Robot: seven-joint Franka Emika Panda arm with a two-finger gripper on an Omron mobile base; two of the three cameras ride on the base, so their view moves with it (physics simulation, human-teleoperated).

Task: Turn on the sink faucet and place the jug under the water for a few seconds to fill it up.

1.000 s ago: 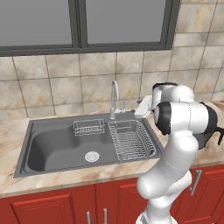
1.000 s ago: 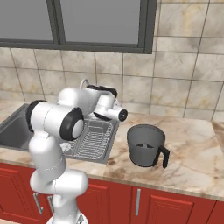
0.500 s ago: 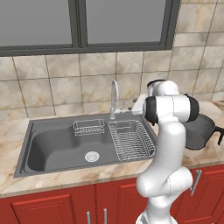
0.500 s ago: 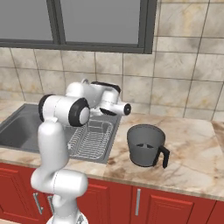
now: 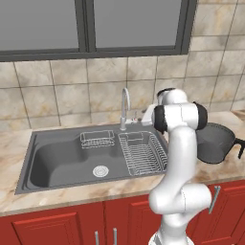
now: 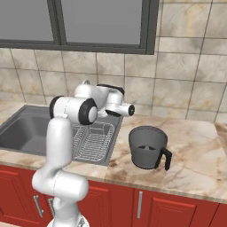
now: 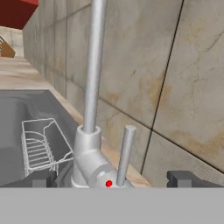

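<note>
One faucet (image 5: 125,106) – one jug (image 6: 148,147)

Tap (image 7: 92,87): plain chrome grey, with a red dot at its base, just ahead of the dark tool (image 7: 111,178) tips. Sink (image 5: 57,162): dark grey, pale wire rack (image 5: 142,153) inside. Jug (image 6: 147,147): dark grey, black handle. Bench (image 6: 195,164): beige-brown marbled. Wall tiles (image 6: 173,66): mottled beige, dark grout. Cabinets (image 5: 57,227): red.
</note>
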